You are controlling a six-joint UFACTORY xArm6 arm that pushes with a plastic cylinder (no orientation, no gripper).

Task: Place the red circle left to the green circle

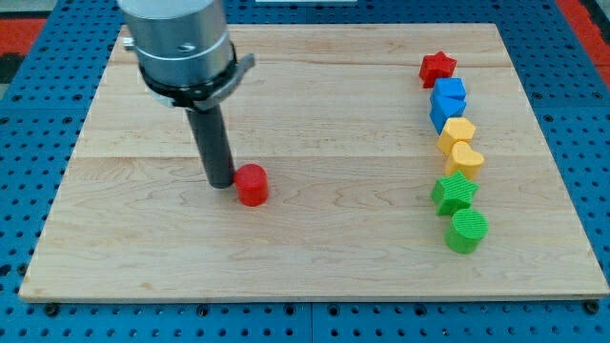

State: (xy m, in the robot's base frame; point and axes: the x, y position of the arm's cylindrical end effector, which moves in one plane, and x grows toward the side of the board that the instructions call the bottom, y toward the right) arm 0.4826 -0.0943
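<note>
My tip: my tip [221, 183] rested on the board, touching the left side of the red circle [253, 185], left of frame centre.
Red circle: a short, plain red cylinder.
Green circle: the green circle [467, 231] sat lower right, well apart.
Surface: pale wooden board [334, 257] on blue pegboard [29, 114].

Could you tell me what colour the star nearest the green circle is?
Green star, clearest in the camera view.

Arm housing [181, 43] cut off by view's top edge, above red circle [252, 185]. Tip [221, 183] touching or just beside red circle: cannot tell. Lower blue block [441, 116] partly hidden behind yellow hexagon block, shape unclear. Pegboard [29, 57] cropped on all sides.
</note>
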